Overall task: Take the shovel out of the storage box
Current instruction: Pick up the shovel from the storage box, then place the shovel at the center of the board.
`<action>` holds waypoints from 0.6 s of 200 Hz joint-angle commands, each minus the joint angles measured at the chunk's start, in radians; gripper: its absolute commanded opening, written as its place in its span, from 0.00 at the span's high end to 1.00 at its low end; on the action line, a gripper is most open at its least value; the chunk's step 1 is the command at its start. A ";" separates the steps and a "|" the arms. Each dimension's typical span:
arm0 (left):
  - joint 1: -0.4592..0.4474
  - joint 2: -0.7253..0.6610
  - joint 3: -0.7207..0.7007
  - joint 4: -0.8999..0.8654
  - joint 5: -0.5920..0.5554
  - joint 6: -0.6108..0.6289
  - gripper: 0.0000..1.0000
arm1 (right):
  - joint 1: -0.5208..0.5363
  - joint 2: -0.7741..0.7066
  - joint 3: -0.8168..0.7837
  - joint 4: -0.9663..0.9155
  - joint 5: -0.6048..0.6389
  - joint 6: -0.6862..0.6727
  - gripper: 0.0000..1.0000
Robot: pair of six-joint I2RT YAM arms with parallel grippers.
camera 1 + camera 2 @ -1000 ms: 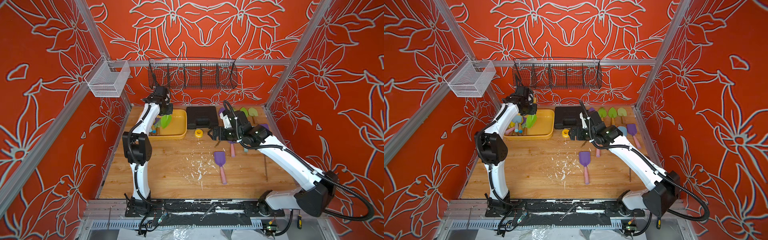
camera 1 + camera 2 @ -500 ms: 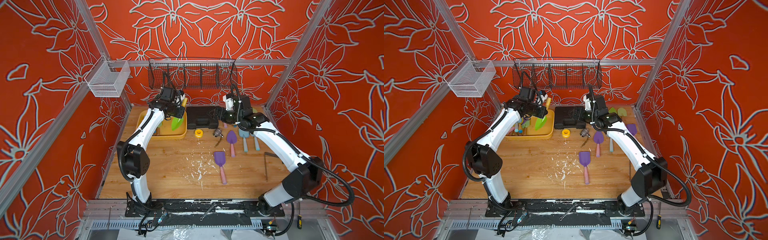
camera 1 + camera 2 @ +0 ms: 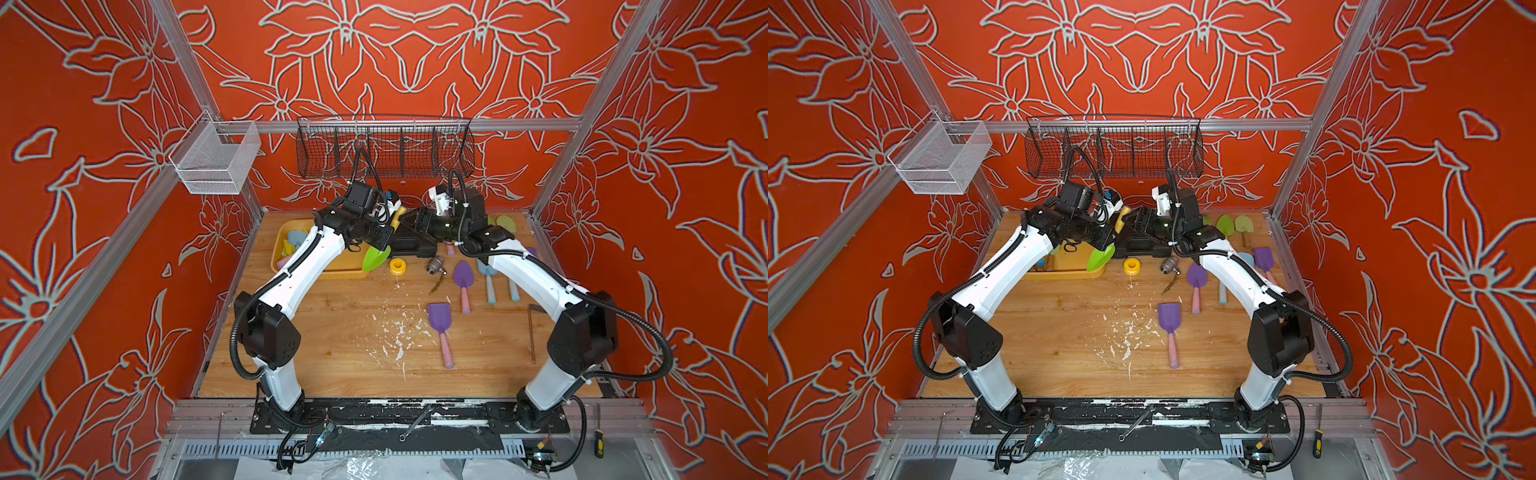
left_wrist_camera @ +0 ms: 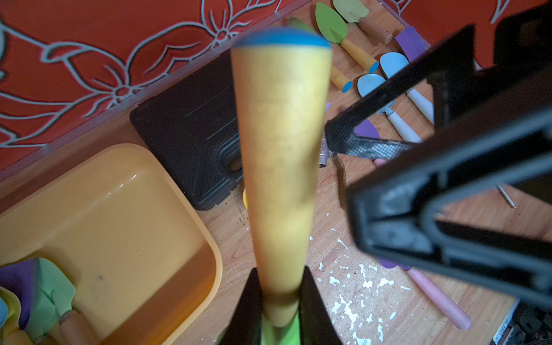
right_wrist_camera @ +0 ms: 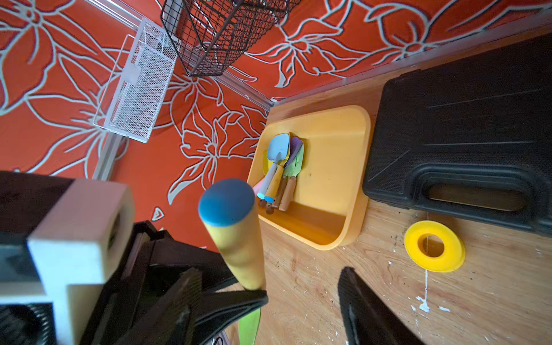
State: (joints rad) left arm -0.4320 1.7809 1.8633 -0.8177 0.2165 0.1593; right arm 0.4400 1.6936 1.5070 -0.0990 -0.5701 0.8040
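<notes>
Mid-air handover at the back of the table (image 3: pixel 332 353): the left gripper (image 4: pixel 279 301), pinched narrow on the neck of a green shovel (image 4: pixel 280 149), holds it clear of the yellow box (image 5: pixel 366 155). The blade hangs low over the box's corner nearest the black case (image 5: pixel 463 134), and the yellow, blue-capped handle slants up toward the right gripper (image 5: pixel 270 270). That gripper's jaws stand wide, and in the right wrist view the handle lines up in the gap between them; whether they already flank it or stop just short cannot be told. The step in hand looks to be the pass from left to right. It should go best if the right jaws straddle the handle squarely at mid-length, below the cap and well away from the left gripper's hold, before closing. The handle tapers and looks smooth, so a crooked grip or one too near the end could let it slide. The left gripper should let go only once the right holds firm, or the shovel may drop back into the box, where several other shovels (image 5: pixel 280 167) lie. Loose shovels (image 3: pixel 463 278) on the table by the right arm suggest where this one belongs.
</notes>
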 commanded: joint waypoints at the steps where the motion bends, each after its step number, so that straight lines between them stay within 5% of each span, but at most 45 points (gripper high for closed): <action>1: -0.027 -0.023 -0.007 -0.009 -0.009 0.018 0.95 | 0.008 0.013 -0.005 0.072 -0.008 0.045 0.27; 42: -0.067 -0.014 0.009 -0.016 -0.018 0.014 0.95 | 0.020 0.043 -0.001 0.080 0.035 0.077 0.37; 89: -0.085 -0.007 0.011 0.003 -0.035 -0.026 0.93 | 0.032 0.004 -0.053 0.065 0.146 0.118 0.84; 97: -0.084 -0.018 -0.001 0.022 -0.033 -0.041 0.86 | 0.032 -0.013 -0.063 0.057 0.175 0.122 0.89; 110: -0.083 -0.038 -0.024 0.054 -0.051 -0.089 0.45 | 0.032 -0.046 -0.082 0.054 0.211 0.134 0.95; 120: -0.081 -0.064 -0.042 0.073 -0.059 -0.147 0.31 | 0.032 -0.077 -0.094 0.025 0.263 0.135 0.98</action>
State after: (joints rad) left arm -0.5117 1.7817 1.8473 -0.8196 0.1806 0.1169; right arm 0.4721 1.6962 1.4460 -0.0303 -0.4385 0.9020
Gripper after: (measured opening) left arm 0.465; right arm 0.262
